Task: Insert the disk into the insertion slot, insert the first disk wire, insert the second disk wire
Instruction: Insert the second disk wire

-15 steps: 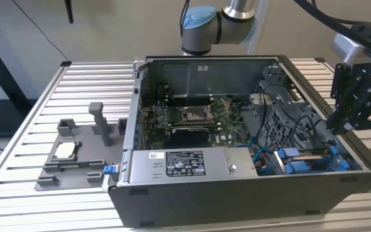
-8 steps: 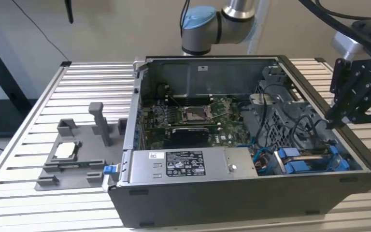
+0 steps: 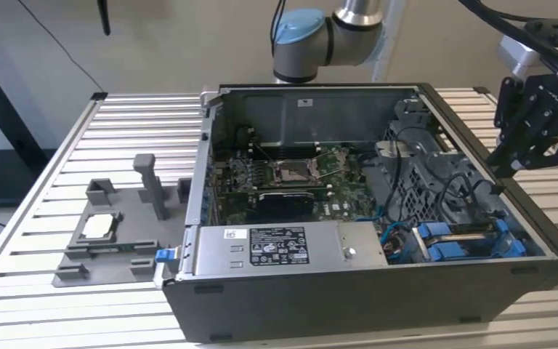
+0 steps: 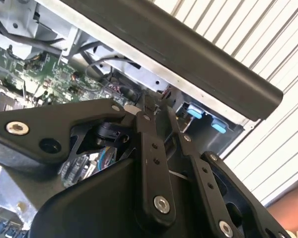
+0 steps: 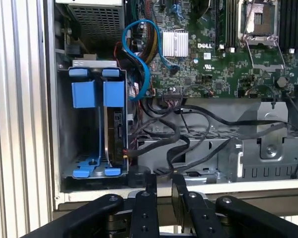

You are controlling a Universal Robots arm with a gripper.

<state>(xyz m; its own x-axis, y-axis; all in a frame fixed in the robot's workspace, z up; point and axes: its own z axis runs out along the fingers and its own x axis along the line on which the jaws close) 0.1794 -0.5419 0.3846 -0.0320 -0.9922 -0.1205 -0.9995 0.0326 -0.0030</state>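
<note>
We see the gripper hanging above the side wall of the computer case on the exterior view's right. Its fingers are narrow, with a slim gap between them. In the first wrist view, black cables lie across the case floor beyond the fingertips. Beside them, the disk sits upright in its blue carrier inside the slot of the grey cage, at the case's near corner on the exterior view's right. A blue cable loops past the cage towards the motherboard. The case rests on a slatted table.
</note>
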